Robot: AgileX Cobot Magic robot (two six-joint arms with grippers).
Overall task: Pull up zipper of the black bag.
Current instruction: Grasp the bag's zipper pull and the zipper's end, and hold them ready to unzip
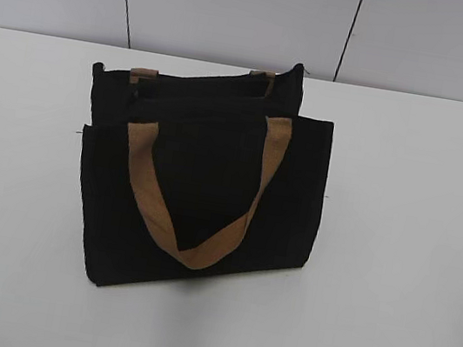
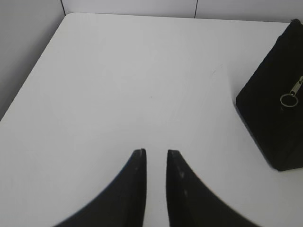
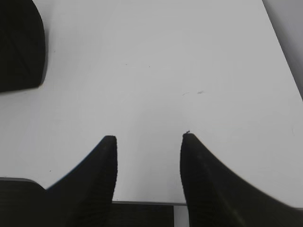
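Note:
The black bag (image 1: 213, 179) stands upright in the middle of the white table, its tan front handle (image 1: 201, 252) hanging down over the front panel. The bag's end shows in the left wrist view (image 2: 270, 118), with the zipper's silver pull and ring (image 2: 289, 97) on it. My left gripper (image 2: 156, 152) hovers over bare table left of the bag, its fingers a narrow gap apart and empty. My right gripper (image 3: 149, 137) is half open and empty over bare table, with a corner of the bag (image 3: 19, 47) at its far left. Neither gripper shows in the exterior view.
The white table (image 1: 404, 254) runs wide on both sides of the bag. A grey panelled wall (image 1: 240, 8) stands behind it. The table's left edge (image 2: 28, 85) and front edge (image 3: 142, 203) show in the wrist views.

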